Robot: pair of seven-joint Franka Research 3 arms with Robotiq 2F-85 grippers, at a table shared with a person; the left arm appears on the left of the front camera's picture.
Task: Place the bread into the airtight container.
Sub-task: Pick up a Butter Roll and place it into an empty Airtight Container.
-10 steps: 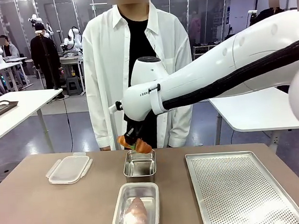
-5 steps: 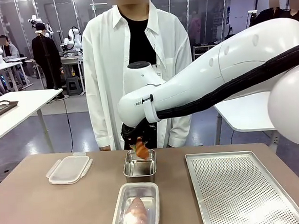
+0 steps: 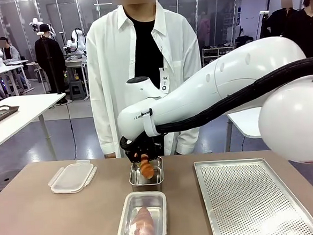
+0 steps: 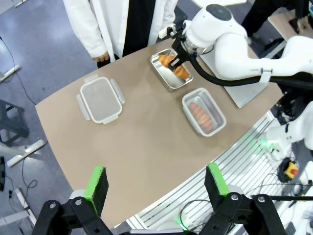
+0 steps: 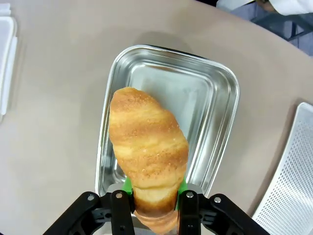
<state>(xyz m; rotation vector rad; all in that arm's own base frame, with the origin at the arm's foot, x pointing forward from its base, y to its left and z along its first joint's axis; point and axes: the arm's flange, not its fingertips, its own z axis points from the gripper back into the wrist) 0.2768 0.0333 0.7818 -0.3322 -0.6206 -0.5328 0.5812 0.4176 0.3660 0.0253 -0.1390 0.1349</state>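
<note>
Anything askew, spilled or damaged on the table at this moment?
Nothing stands out. The right gripper holds a croissant intact above the empty steel container. A second croissant lies neatly inside the near container, the lid sits flat to the side, and the perforated tray is bare. No crumbs or spills show.

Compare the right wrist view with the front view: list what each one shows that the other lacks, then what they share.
Right wrist view alone: the bare floor of the steel container around the croissant, and the green pads pinching its end.

Front view alone: the person, the near container holding another bread, and the whole plastic lid.

Both: the right hand shut on the croissant over the steel container, beside the perforated tray.
</note>
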